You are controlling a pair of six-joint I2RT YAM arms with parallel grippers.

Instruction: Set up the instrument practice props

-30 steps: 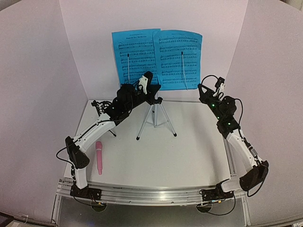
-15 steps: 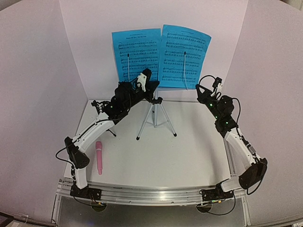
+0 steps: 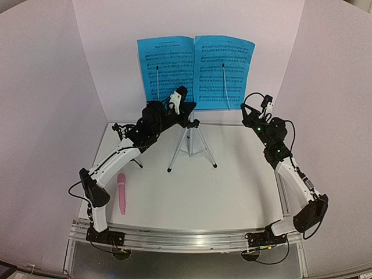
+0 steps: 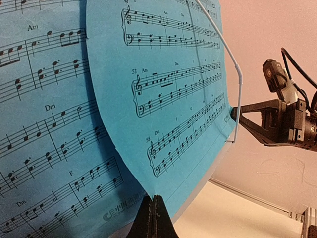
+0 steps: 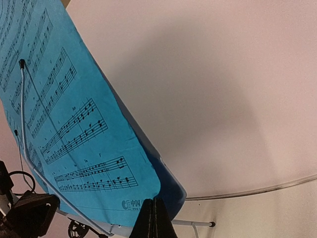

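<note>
The left gripper (image 4: 152, 199) is closed, its tips meeting the bottom edge of the sheet music (image 3: 174, 67), which rises just above it on the music stand (image 3: 190, 139); the right gripper (image 5: 154, 201) is closed too, under the sheet's lower right corner (whether either pinches anything, I cannot tell); the pink microphone (image 3: 122, 193) lies well away from the left gripper, beside that arm's base.

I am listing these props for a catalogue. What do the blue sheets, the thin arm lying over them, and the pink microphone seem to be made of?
Blue sheets: probably matte paper; they are printed and the edges curl.
Thin arm: it seems to be white coated wire, bent sharply at one corner.
Pink microphone: likely smooth plastic, but too small to be sure.
</note>
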